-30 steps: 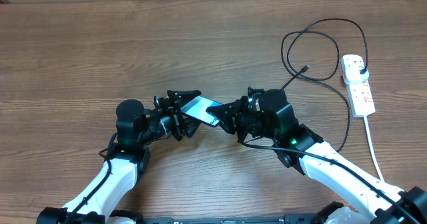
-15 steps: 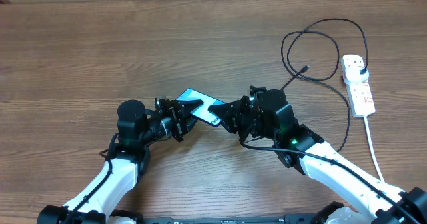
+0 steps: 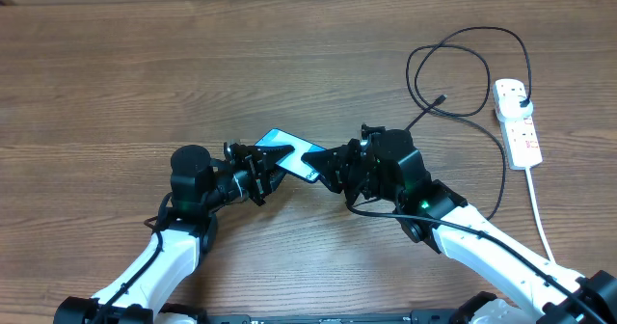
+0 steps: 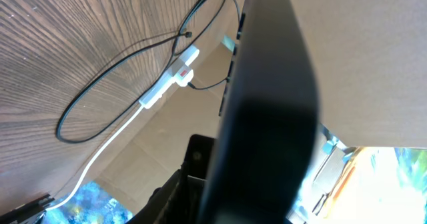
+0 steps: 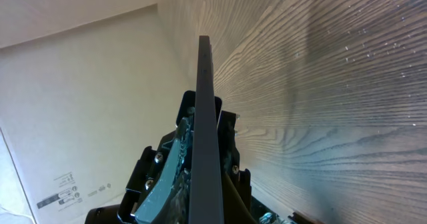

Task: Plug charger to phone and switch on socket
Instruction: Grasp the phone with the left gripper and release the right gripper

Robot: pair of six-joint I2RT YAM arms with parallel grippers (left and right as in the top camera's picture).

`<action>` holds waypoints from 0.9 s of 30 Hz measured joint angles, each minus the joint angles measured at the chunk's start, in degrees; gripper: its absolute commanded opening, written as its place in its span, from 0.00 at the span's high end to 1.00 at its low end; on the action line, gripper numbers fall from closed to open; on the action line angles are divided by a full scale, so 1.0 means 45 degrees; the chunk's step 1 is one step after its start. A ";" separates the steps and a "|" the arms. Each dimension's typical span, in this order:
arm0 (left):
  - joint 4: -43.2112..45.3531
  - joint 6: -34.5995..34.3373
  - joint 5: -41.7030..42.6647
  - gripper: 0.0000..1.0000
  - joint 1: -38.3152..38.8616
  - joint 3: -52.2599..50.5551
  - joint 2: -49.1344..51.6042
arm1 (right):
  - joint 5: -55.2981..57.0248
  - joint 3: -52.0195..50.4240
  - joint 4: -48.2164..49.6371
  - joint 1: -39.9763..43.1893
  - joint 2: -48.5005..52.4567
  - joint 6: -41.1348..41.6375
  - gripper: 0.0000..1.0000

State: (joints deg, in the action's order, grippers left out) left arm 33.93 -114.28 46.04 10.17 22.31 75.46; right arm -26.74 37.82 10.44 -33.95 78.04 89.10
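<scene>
The phone, its blue-teal screen lit, is held tilted above the table between both grippers. My right gripper is shut on its right end; in the right wrist view the phone runs edge-on between the jaws. My left gripper is closing on its left end; the left wrist view shows its dark edge close up. The black charger lies looped at the far right, its small connector loose and its plug in the white socket.
The socket's white cord runs along the right side toward the front edge. The socket and charger loop also show in the left wrist view. The wooden table spreads to the far left.
My left gripper's fingers have narrowed from a wide spread onto the phone's left end. More of the phone's far corner now shows. The right arm has hardly moved.
</scene>
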 measured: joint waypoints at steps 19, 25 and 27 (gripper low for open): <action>-0.3657 0.0865 -0.0369 0.96 0.0651 -0.0019 0.0000 | 0.0427 -0.0005 -0.1841 -0.0073 0.0005 -0.1375 0.20; -0.4099 0.1695 0.1583 0.96 0.0515 -0.0024 0.0000 | 0.1904 -0.0005 -0.2254 -0.0049 0.0005 -0.4012 0.00; -0.3633 0.1826 0.2375 0.96 0.0204 -0.0034 0.0000 | 0.2686 -0.0005 -0.2395 -0.0039 0.0005 -0.4750 0.14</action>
State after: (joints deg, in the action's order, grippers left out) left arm 17.58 -106.06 56.73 11.09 22.15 75.46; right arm -14.66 37.80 -0.34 -34.13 78.06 67.72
